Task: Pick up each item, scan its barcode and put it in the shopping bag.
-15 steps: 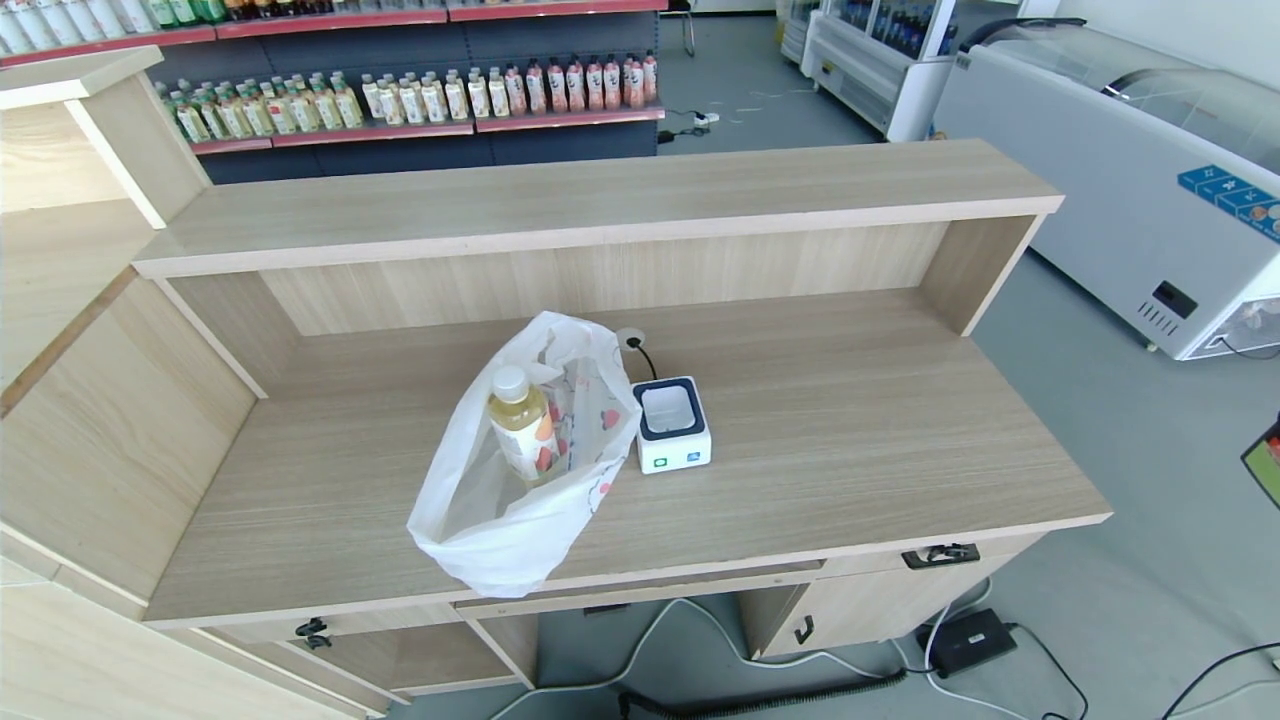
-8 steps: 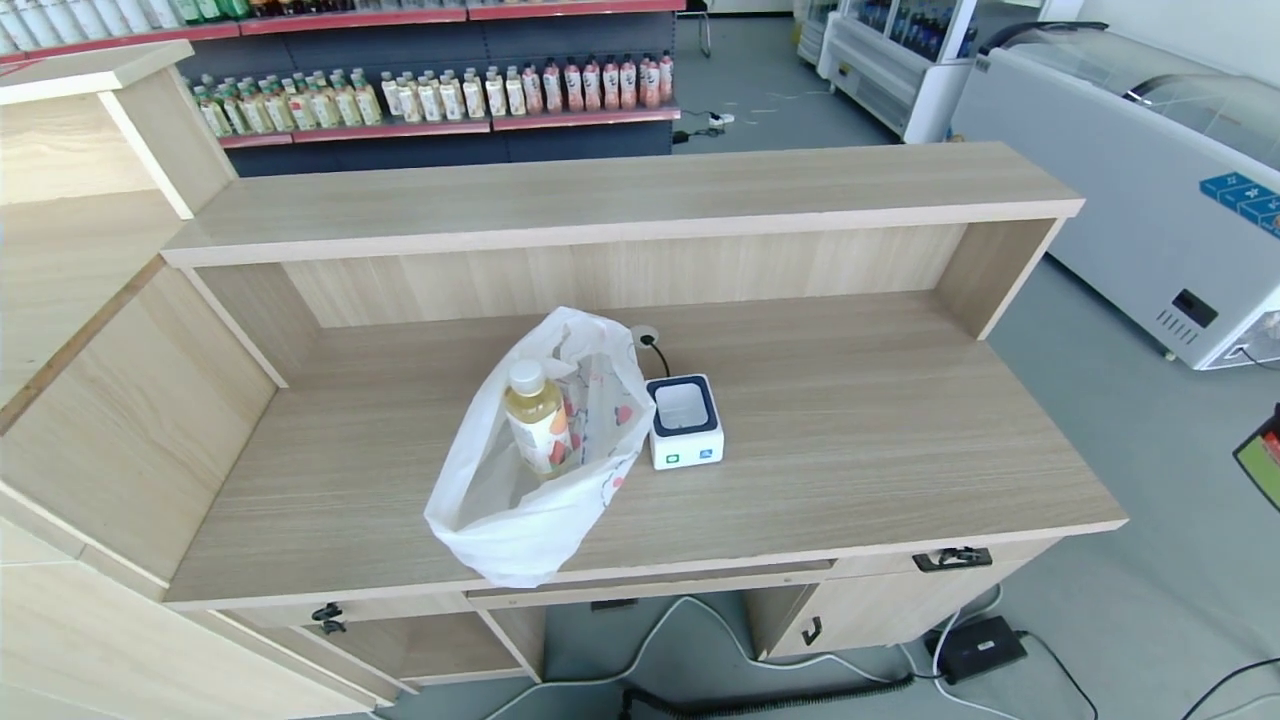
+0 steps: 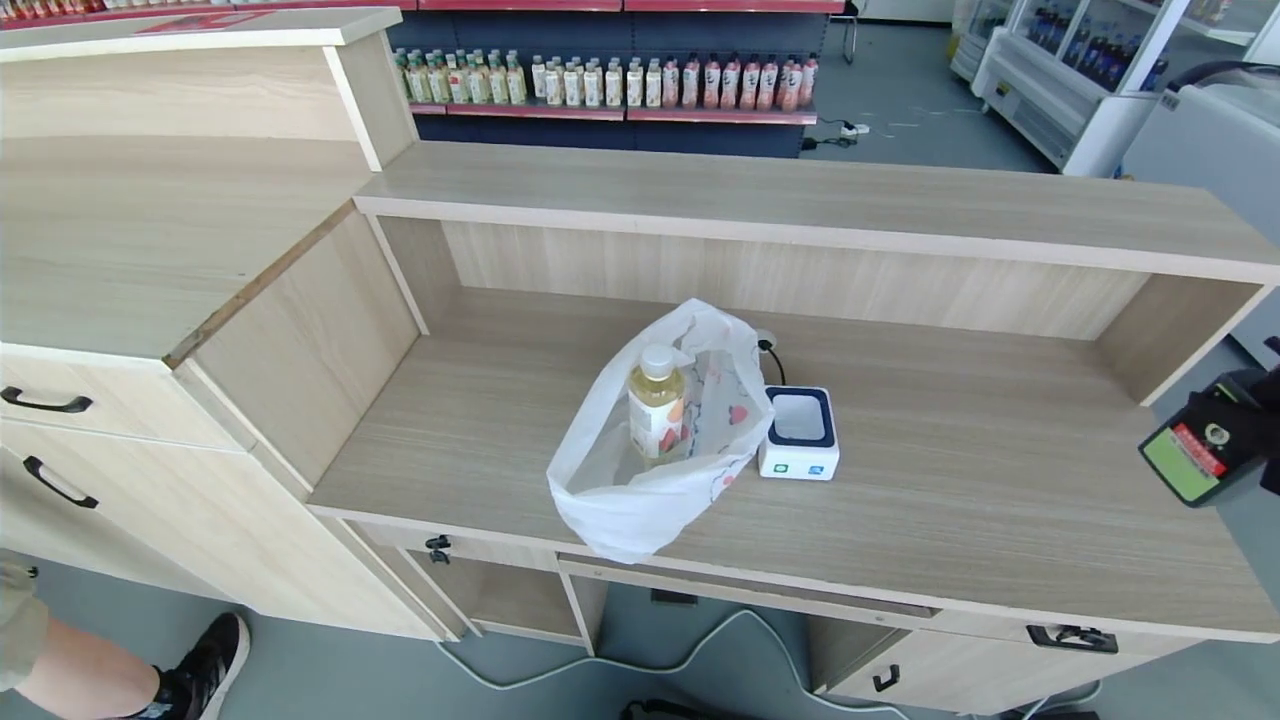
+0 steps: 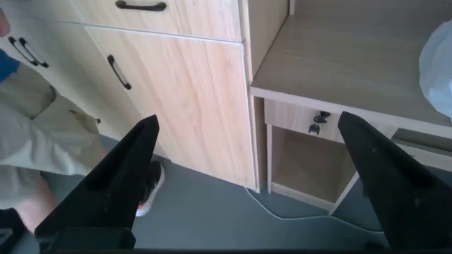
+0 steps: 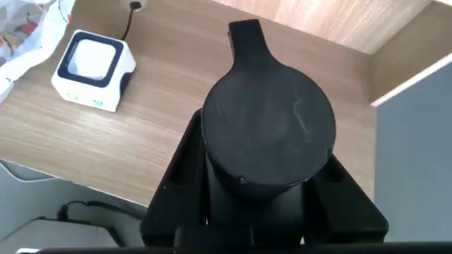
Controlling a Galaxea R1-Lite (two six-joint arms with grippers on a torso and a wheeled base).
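Since the bottle (image 3: 656, 410) stands upright in the shopping bag (image 3: 640, 500): I judge this item's bagging done.
Scanner (image 3: 799, 433): just beside the bag on the counter (image 3: 950, 490).
Left gripper (image 4: 248, 118): spread wide, empty, raised off the counter's left corner.
Right gripper (image 5: 267, 134): holding an item.
Next: bring the held item to the scanner.
Change: my head camera swung; bag, bottle and scanner unmoved.

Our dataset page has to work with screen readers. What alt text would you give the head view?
A drink bottle stands upright inside an open white shopping bag on a light wooden checkout counter, with a small white barcode scanner beside the bag on the robot's right. Shelves of bottled drinks line the shop behind.
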